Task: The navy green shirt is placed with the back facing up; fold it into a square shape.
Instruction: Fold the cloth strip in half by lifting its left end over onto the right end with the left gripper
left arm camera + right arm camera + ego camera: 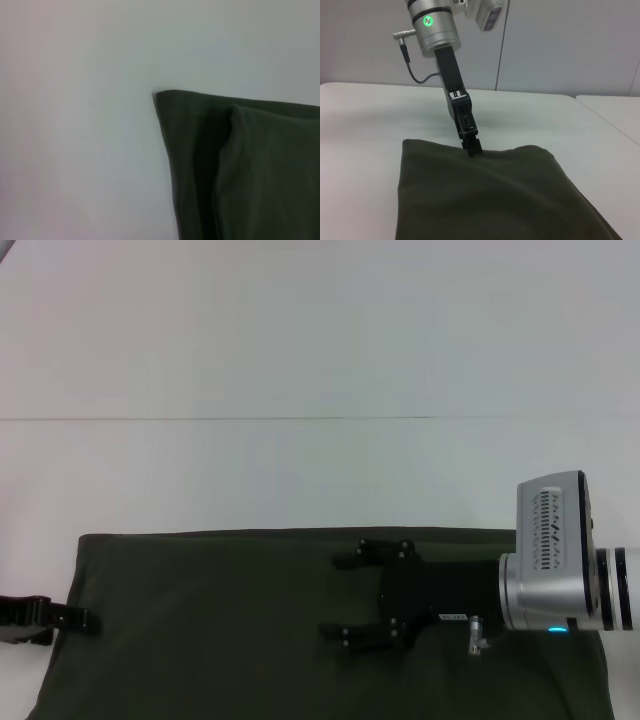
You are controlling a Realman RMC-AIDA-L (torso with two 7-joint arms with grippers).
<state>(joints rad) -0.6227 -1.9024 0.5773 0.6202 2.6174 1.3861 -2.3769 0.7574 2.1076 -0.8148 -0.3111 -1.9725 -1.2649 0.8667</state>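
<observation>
The navy green shirt (230,630) lies flat along the near part of the white table, folded into a wide band. Its corner, with a second layer folded over it, shows in the left wrist view (250,170). My right gripper (340,598) reaches in from the right and hovers open over the middle of the shirt, with nothing between its fingers. At the shirt's left edge, my left gripper (90,622) has its tip on the fabric. In the right wrist view the left gripper (471,146) looks shut on the far edge of the shirt (485,200).
The white table (300,470) stretches far beyond the shirt, with a thin seam line across it. A second white table (615,110) stands beside it. A grey wall stands behind the tables.
</observation>
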